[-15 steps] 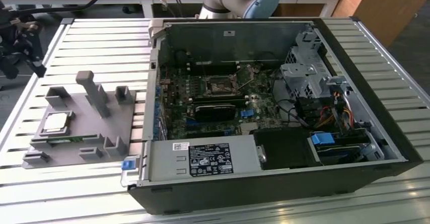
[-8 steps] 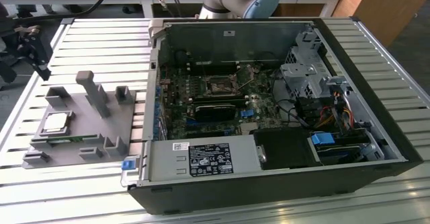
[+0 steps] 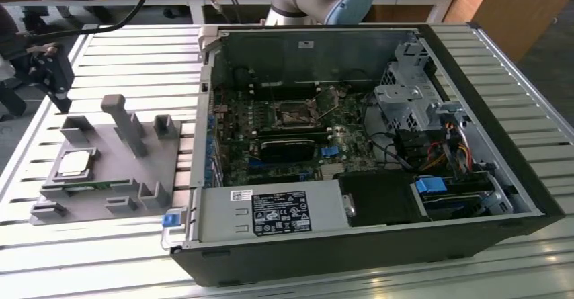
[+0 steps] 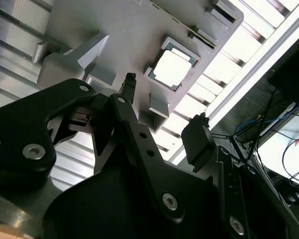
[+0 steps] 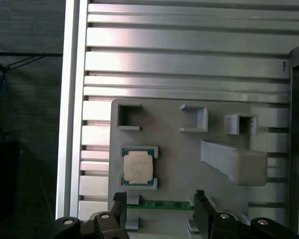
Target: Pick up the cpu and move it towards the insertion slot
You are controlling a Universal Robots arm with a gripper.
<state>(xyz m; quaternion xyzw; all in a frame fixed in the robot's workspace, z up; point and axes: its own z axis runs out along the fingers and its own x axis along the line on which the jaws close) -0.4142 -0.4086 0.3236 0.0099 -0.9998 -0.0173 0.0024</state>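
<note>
Slatted aluminium table (image 5: pixel 189 64) with grey fixture (image 5: pixel 179 159) near its edge: cpu (image 5: pixel 138 167) seated in a fixture-edge recess, gripper (image 5: pixel 159 198) spread empty overhead, where an off-centre descent risks striking the recess rim or adjacent memory stick (image 5: pixel 164 204), far from the insertion slot (image 3: pixel 292 115).

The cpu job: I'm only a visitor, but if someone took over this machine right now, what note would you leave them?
The gripper is open and empty, and hangs over the grey holder close to the cpu.
The cpu lies flat in its recess on the holder, outside the open computer case.
The insertion slot is on the motherboard inside the case.
Done: nothing yet.
Left: the cpu is not picked up and not moved towards the slot.
</note>
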